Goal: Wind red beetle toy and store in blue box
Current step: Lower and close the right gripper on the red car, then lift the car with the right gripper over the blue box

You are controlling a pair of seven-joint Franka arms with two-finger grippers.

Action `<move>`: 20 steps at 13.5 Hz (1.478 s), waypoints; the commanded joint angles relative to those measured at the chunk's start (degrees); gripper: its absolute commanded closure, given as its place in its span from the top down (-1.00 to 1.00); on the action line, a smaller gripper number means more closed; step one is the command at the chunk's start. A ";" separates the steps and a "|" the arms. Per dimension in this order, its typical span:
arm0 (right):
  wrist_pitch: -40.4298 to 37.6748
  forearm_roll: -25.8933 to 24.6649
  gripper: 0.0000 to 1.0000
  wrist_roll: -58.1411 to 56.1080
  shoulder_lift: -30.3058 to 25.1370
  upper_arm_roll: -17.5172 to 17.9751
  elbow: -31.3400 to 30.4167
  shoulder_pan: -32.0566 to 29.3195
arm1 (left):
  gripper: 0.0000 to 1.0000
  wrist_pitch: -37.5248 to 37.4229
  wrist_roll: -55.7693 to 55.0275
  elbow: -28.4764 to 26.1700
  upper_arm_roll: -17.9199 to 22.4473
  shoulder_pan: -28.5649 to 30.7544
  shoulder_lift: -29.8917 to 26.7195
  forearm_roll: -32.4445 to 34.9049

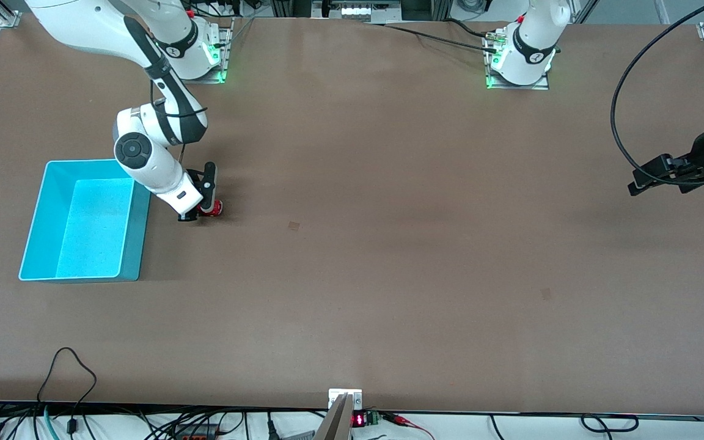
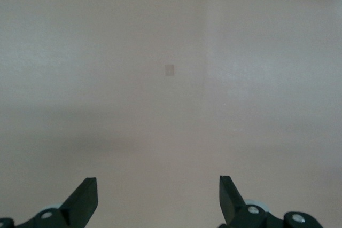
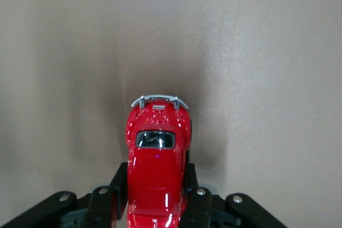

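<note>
The red beetle toy is down at the brown table, beside the blue box on its left-arm side. My right gripper is shut on the toy, its fingers pressed against both flanks. The right wrist view shows the glossy red body with its silvery bumper pointing away, held between the black fingers. The blue box has a speckled floor and holds nothing. My left gripper is open and empty, waiting over the table's edge at the left arm's end; its fingertips show over bare table.
A small dark patch marks the table near its middle, and another lies nearer the front camera toward the left arm's end. Cables and a small display sit along the front edge.
</note>
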 commanded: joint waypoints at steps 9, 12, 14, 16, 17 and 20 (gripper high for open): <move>-17.05 3.80 -1.00 15.14 -17.82 -2.99 5.06 -4.64 | 1.00 -1.36 0.71 -0.96 1.01 -2.00 -1.95 -0.58; -18.19 3.80 -1.00 22.42 -18.09 -12.30 7.35 -4.56 | 1.00 -1.90 0.54 -4.19 0.39 -1.56 -4.57 -0.50; -17.93 3.89 -1.00 30.74 -17.21 -15.39 7.97 -4.73 | 1.00 1.08 0.54 -8.59 0.30 -1.56 -7.47 -0.50; -18.01 3.80 -1.00 43.83 -15.55 -17.07 7.88 -4.73 | 1.00 0.31 0.71 -8.70 0.21 -1.65 -7.84 -0.50; -18.01 3.80 -1.00 47.28 -14.49 -17.86 7.88 -4.73 | 1.00 0.30 0.71 -8.61 0.13 -1.74 -7.84 -0.50; -18.19 3.80 -1.00 55.03 -11.07 -20.49 7.18 -4.65 | 1.00 0.22 0.80 -8.43 -0.05 -2.00 -7.84 -0.41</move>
